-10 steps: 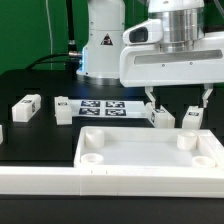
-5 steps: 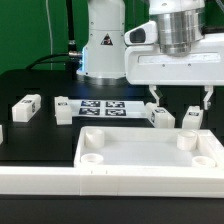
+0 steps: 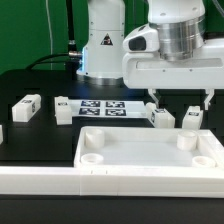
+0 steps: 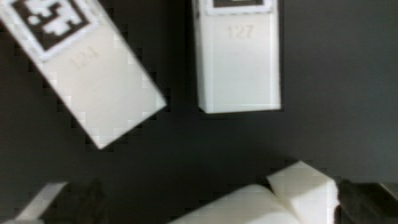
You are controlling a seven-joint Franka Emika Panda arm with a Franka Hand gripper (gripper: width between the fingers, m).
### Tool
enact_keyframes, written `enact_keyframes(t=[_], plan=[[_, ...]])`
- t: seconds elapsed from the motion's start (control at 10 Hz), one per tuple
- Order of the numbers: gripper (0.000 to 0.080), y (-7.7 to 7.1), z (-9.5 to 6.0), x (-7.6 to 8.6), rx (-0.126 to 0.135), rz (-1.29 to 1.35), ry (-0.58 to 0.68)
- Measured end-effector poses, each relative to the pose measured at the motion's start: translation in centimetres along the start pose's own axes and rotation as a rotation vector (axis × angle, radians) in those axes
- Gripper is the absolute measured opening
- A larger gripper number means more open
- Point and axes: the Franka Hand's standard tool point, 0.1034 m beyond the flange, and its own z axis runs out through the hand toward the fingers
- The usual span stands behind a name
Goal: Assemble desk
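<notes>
Exterior view: found the desk top [image 3: 140,152] lying flat toward the front right corner of the worktop [image 3: 40,140], with empty corner sockets. Judged assembly barely begun, with no leg fitted and every one left to seat. Noted the claw [image 3: 178,100] spread wide and empty above two loose legs [image 3: 161,117] just behind the top. Spotted more legs [image 3: 26,107] toward the left edge. Read little: only black-and-white tags on legs and marker board [image 3: 100,107], plus the numbers 124 and 127 on two legs [image 4: 240,60].
</notes>
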Motion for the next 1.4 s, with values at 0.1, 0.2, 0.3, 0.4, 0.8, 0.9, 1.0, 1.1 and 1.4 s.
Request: enact_keyframes(t=[0.1, 0.2, 0.3, 0.4, 0.8, 0.9, 1.0, 1.1, 1.4], plan=[[0.0649, 0.0, 0.0, 0.2, -0.003, 0.004, -0.040], [0.0649, -0.3, 0.2, -0.2, -0.014, -0.021, -0.113], [0.0649, -0.6, 0.4, 0.1, -0.012, -0.068, -0.162], [0.0649, -0.9, 0.6, 0.1, -0.017, -0.069, -0.227], [0.0649, -0.9, 1.0, -0.2, -0.048, -0.059, -0.490], [0.0649, -0.9, 1.3, -1.0, -0.059, -0.064, -0.552], [0.0649, -0.9, 1.7, -1.3, -0.069, -0.068, -0.624], [0.0649, -1.3, 2.1, -1.0, -0.069, -0.073, -0.648], [0.0649, -1.4, 2.7, -0.8, -0.068, -0.073, -0.635]])
